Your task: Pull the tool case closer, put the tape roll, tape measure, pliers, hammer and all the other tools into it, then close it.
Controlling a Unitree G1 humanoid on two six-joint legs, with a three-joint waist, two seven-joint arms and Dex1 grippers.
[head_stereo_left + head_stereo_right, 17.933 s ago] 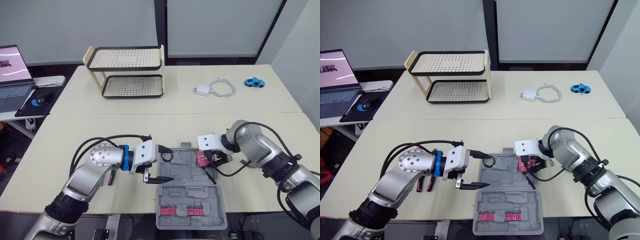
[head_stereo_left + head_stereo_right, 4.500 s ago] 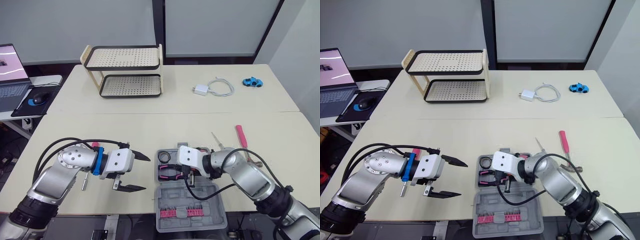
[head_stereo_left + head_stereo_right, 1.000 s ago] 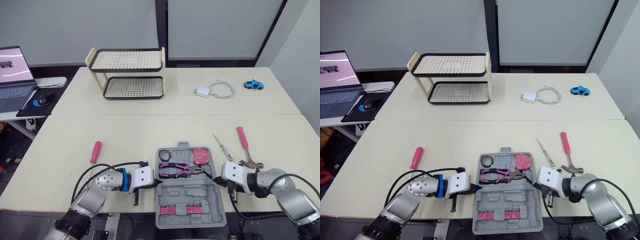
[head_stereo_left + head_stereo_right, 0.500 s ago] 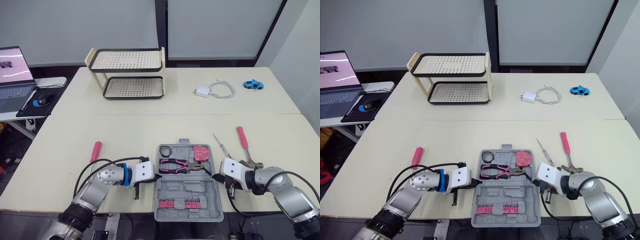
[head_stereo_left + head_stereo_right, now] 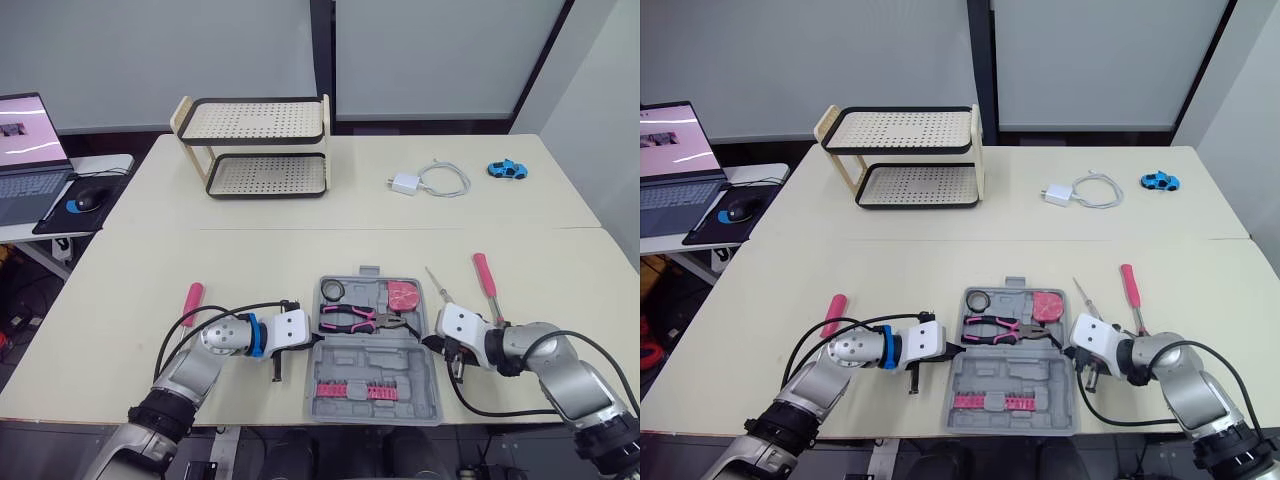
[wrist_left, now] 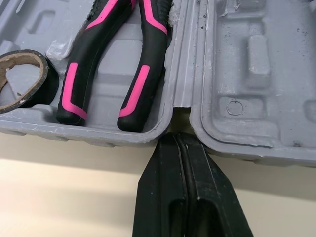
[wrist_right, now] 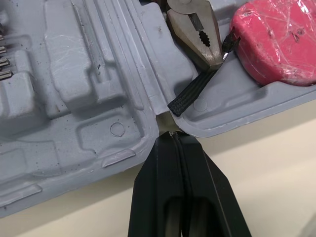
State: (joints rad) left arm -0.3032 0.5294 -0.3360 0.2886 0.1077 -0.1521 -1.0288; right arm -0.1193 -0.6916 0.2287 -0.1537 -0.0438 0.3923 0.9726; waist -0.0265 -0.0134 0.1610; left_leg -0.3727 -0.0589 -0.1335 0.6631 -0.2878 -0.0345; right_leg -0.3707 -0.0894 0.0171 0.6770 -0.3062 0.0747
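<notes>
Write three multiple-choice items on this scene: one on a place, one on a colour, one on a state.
1. Where do the pliers lie?
A) in the tool case
B) on the rack
C) beside the charger

2. What colour is the tape measure?
A) yellow
B) pink
C) green

3. How is the tool case?
A) shut
B) standing on edge
C) open flat

Key:
1 A, they rest in its tray on the near side of the tape roll and the tape measure.
2 B, its body is pink.
3 C, both halves lie flat, insides up.
</notes>
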